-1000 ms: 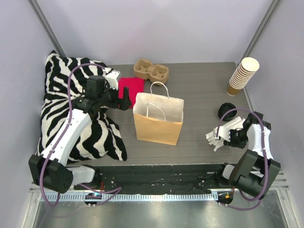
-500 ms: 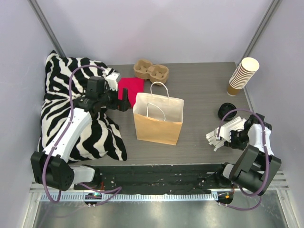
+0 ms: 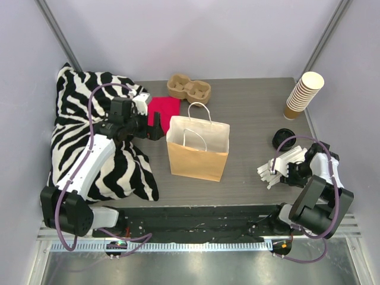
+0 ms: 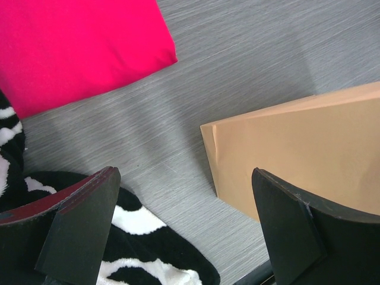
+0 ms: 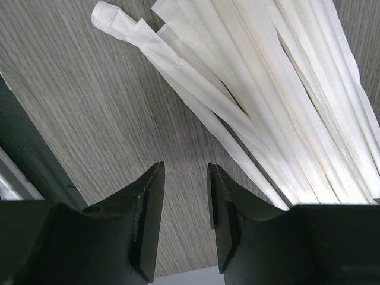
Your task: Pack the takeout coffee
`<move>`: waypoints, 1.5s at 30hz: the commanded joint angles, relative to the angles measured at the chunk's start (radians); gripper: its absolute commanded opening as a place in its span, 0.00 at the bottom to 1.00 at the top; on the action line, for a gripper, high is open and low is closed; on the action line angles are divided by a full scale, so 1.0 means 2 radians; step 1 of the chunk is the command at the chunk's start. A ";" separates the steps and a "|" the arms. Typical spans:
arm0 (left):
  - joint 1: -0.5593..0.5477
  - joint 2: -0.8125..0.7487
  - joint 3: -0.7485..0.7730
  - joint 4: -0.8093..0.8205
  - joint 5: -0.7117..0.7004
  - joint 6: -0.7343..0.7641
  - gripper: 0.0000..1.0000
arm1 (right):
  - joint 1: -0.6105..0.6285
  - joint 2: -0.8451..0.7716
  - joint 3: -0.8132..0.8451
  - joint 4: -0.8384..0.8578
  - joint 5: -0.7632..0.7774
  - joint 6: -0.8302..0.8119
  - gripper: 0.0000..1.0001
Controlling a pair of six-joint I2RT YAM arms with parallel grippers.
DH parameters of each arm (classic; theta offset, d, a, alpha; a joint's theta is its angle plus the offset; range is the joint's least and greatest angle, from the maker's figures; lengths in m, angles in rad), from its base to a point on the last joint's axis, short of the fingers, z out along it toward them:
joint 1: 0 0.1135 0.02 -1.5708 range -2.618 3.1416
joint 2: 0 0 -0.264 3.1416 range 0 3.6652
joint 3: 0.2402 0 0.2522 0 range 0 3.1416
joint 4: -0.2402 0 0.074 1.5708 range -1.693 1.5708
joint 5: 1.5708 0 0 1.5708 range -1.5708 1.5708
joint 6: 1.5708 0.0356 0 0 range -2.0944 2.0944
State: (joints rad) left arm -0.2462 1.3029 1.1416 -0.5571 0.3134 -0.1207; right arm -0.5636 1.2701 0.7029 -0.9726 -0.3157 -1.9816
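The takeout coffee is not visible in any view. A tan paper bag (image 3: 198, 155) with white handles stands open in the middle of the table. Its side also shows in the left wrist view (image 4: 309, 148). My left gripper (image 3: 156, 127) hovers just left of the bag's top edge. Its jaws are open wide (image 4: 183, 175) with only table and blanket between them. My right gripper (image 3: 287, 170) sits low at the right, beside a bundle of white wrapped straws (image 3: 274, 168). Its fingers stand a little apart (image 5: 184, 166) over bare table, and the straws (image 5: 279, 107) lie just beyond them.
A zebra-striped blanket (image 3: 77, 136) covers the left side under my left arm. A red cloth (image 3: 164, 109) lies behind the bag, and a pulp cup carrier (image 3: 189, 88) sits at the back. A stack of lidless cups (image 3: 303, 94) leans at the far right, near a black lid (image 3: 283, 140).
My left arm has crept slightly toward the bag. The right arm's elbow has shifted a little while its gripper stays by the straws.
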 commanded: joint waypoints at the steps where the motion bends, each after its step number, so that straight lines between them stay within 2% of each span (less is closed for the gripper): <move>1: 0.003 0.004 0.004 0.019 0.011 -0.001 0.98 | -0.003 0.005 0.016 0.005 -0.011 -0.221 0.42; 36: 0.010 0.063 0.037 0.012 0.028 0.005 0.98 | 0.013 0.061 0.038 0.044 -0.021 -0.220 0.43; 45: 0.011 0.066 0.042 0.002 0.025 0.010 0.98 | 0.016 0.081 0.032 0.054 -0.012 -0.225 0.40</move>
State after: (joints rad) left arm -0.2329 1.4380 1.1767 -0.5587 0.3450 -0.1192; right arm -0.5358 1.4235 0.7502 -0.8658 -0.3325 -1.9850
